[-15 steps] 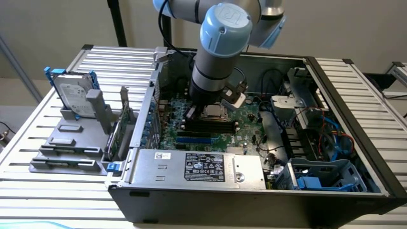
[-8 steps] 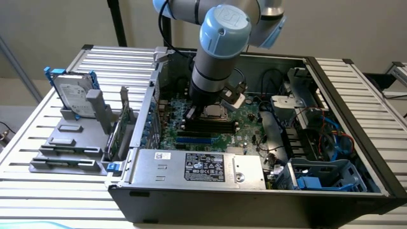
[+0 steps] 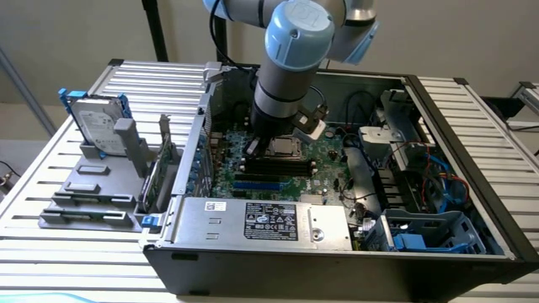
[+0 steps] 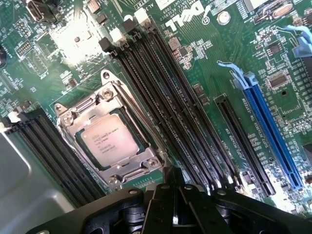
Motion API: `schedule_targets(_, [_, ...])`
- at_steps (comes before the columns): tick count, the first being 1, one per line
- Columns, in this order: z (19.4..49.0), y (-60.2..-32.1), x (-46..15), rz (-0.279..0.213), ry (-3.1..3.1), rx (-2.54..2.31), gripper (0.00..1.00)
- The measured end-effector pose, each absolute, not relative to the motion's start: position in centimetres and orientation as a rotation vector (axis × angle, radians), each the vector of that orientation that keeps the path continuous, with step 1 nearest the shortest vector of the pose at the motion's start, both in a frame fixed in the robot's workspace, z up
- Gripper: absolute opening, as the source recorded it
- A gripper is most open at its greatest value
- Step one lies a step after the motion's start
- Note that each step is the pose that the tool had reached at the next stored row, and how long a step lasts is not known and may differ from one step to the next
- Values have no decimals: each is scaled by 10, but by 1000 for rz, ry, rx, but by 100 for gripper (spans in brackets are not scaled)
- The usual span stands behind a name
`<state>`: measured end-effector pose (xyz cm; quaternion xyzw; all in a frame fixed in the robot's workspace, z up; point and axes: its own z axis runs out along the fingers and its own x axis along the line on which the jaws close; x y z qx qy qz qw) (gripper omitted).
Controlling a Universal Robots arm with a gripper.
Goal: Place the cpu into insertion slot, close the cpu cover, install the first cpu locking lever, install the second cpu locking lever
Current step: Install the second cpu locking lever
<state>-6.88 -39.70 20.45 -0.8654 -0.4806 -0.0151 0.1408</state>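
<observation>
While claw shut, empty, cpu seated under cpu cover.

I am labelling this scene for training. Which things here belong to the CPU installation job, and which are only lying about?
Belong to the job:
- cpu, seated in the insertion slot
- cpu cover, closed over it
- gripper, fingers shut, empty, just beside the socket

Lying about:
- hard drive on the grey stand
- power supply
- memory slots
- blue card slot

White DELL logo on green motherboard, printing on cpu too small to read
</observation>
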Motion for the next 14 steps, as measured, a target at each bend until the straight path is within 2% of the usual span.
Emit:
schedule_targets(5, [217, -397, -69, -40, -1396, -2498, 11])
schedule_targets(14, [217, -397, -69, -40, -1397, -2497, 11])
